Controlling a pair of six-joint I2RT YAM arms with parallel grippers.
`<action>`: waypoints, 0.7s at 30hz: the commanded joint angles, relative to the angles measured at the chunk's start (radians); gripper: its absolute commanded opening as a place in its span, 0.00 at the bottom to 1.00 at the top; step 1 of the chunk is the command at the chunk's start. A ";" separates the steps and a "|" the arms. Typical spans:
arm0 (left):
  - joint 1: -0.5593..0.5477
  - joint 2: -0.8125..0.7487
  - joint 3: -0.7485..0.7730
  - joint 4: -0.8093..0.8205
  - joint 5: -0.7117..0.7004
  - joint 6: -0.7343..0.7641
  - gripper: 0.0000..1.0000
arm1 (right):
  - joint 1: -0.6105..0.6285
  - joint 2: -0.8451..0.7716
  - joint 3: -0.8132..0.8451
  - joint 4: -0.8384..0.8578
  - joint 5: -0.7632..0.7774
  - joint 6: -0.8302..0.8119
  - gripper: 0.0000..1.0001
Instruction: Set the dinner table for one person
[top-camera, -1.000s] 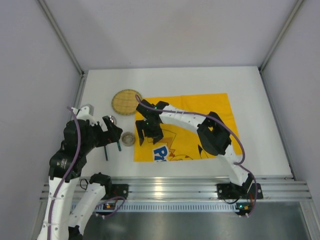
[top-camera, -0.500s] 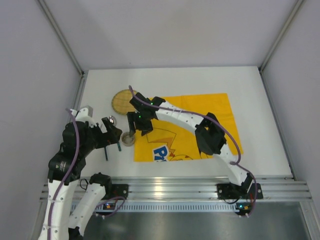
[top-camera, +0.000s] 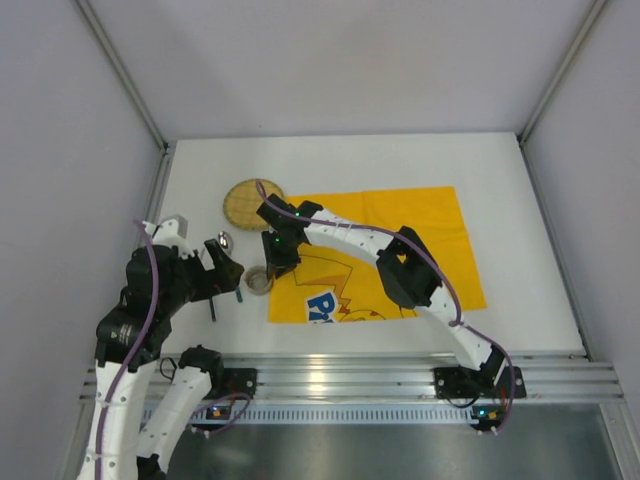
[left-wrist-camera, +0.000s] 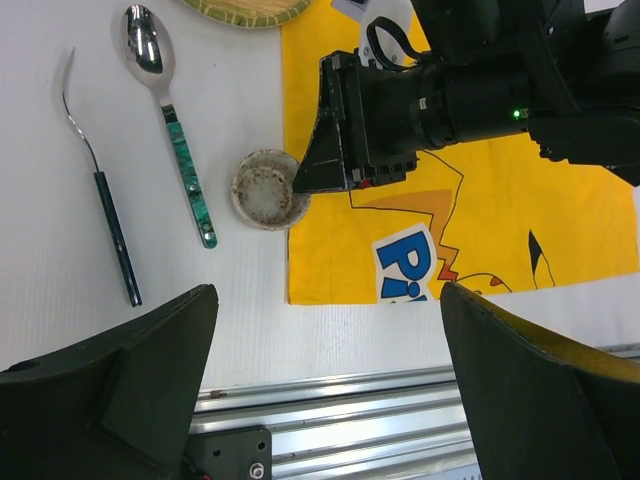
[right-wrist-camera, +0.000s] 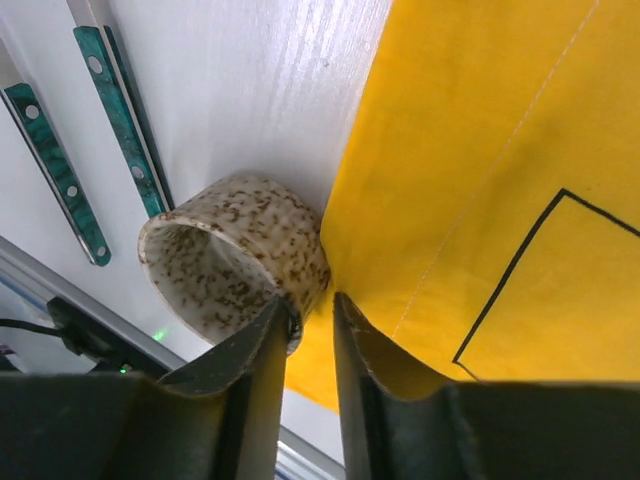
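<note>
A small speckled cup (top-camera: 258, 280) stands on the white dinner table (top-camera: 500, 170) at the left edge of the yellow cartoon cloth (top-camera: 400, 240). My right gripper (top-camera: 271, 266) is closed over the cup's wall, one finger inside and one outside; the right wrist view shows this grip (right-wrist-camera: 310, 305) on the cup (right-wrist-camera: 230, 250). My left gripper (left-wrist-camera: 325, 300) is wide open and empty, hovering over the table's front left. The cup (left-wrist-camera: 268, 188) lies ahead of it.
A green-handled spoon (left-wrist-camera: 170, 120) and a dark-handled fork (left-wrist-camera: 105, 200) lie left of the cup. A round woven plate (top-camera: 250, 203) lies behind it, partly under the right arm. The aluminium rail (left-wrist-camera: 330, 400) runs along the near edge.
My right gripper has moved left off the yellow cloth to the cup and closed on its wall. The left arm has barely moved.
</note>
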 joint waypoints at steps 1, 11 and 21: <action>0.002 -0.008 0.031 -0.027 -0.010 0.021 0.98 | 0.019 -0.002 0.045 0.014 0.020 0.003 0.24; 0.002 -0.009 0.022 -0.018 -0.004 0.019 0.98 | 0.001 -0.060 0.054 0.025 0.003 0.009 0.00; 0.002 -0.001 -0.049 0.083 -0.012 -0.028 0.99 | -0.287 -0.377 -0.201 0.029 0.035 -0.100 0.00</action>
